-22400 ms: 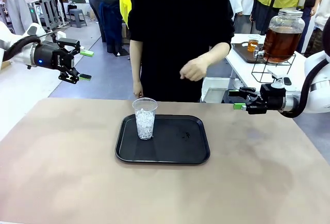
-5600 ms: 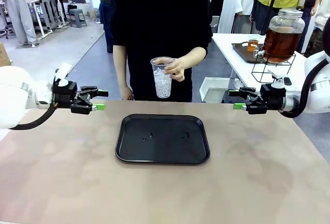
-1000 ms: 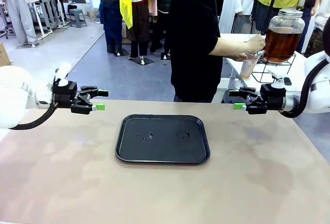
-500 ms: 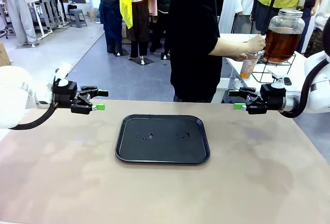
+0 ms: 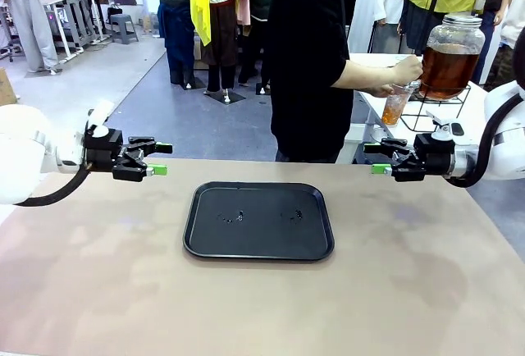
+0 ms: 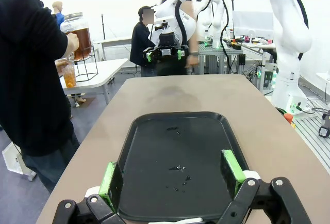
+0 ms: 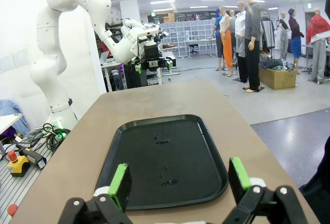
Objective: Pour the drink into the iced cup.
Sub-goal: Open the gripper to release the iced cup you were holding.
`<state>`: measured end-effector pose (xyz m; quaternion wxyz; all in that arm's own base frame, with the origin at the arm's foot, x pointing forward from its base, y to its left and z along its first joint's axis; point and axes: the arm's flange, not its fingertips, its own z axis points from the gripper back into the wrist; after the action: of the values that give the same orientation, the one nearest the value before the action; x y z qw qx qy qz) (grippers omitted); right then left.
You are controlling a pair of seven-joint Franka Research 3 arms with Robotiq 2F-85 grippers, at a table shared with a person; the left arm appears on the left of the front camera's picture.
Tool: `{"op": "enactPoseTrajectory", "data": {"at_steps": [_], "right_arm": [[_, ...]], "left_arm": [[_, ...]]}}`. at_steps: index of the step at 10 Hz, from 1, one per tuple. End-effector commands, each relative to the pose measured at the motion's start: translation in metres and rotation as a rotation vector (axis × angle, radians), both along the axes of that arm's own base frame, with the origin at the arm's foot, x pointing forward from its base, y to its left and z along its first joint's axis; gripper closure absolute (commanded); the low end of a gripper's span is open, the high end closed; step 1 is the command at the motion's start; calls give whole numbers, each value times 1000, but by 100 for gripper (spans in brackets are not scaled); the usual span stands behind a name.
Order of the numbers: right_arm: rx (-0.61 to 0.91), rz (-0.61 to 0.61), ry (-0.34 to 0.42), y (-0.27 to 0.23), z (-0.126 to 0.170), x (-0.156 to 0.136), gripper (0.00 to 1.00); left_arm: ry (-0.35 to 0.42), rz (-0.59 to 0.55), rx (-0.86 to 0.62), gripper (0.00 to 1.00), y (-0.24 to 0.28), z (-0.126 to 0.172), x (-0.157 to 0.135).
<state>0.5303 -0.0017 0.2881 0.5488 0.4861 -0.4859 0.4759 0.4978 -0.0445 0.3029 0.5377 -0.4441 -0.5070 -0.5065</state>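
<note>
Left gripper [image 5: 156, 159] hangs over the far-left edge of the tabletop [image 5: 123, 290] in the front view, arm level, fingers spread wide and holding nothing, green pads pointing toward the middle. Right gripper [image 5: 377, 157] mirrors it from the other side, also released and empty. Between them, lower on the tabletop, lies a black tray [image 5: 259, 221] with a few small dark specks on it; what they are is too small to tell. Beyond the right gripper, at a side table, a person turned side-on holds a cup [image 5: 395, 103] under the spigot of a glass jar [image 5: 449, 57] of amber drink [image 5: 447, 69]. One hand [image 5: 407, 69] is at the jar; the other is partly hidden behind the cup. Amber liquid shows in the cup, but its ice cannot be made out.

From the left wrist, the gripper [image 6: 174, 175] stands open with the tray [image 6: 149, 131] straight ahead between its fingers. Far ahead is the right gripper [image 6: 165, 54]. Off to the left, the person's dark sleeve cuts off much of the view; the cup [image 6: 67, 74] and jar [image 6: 79, 33] show past it.

From the right wrist, the gripper [image 7: 179, 180] is open, the tray [image 7: 206, 146] just ahead, and the left gripper [image 7: 152, 63] far beyond it.
</note>
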Motion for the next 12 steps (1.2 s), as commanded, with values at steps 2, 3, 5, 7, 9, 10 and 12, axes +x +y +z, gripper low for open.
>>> {"op": "enactPoseTrajectory", "data": {"at_steps": [2, 3, 5, 7, 9, 10, 12], "right_arm": [[5, 5, -2, 0, 3, -1, 0], [5, 5, -2, 0, 3, -1, 0], [5, 5, -2, 0, 3, -1, 0], [5, 5, -2, 0, 3, -1, 0], [5, 5, -2, 0, 3, -1, 0], [5, 5, -2, 0, 3, -1, 0], [5, 5, -2, 0, 3, -1, 0]], "left_arm": [[2, -1, -2, 0, -1, 2, 2], [2, -1, -2, 0, -1, 2, 2], [2, -1, -2, 0, -1, 2, 2], [2, -1, -2, 0, -1, 2, 2], [2, -1, -2, 0, -1, 2, 2], [2, -1, -2, 0, -1, 2, 2], [2, -1, -2, 0, -1, 2, 2]]}}
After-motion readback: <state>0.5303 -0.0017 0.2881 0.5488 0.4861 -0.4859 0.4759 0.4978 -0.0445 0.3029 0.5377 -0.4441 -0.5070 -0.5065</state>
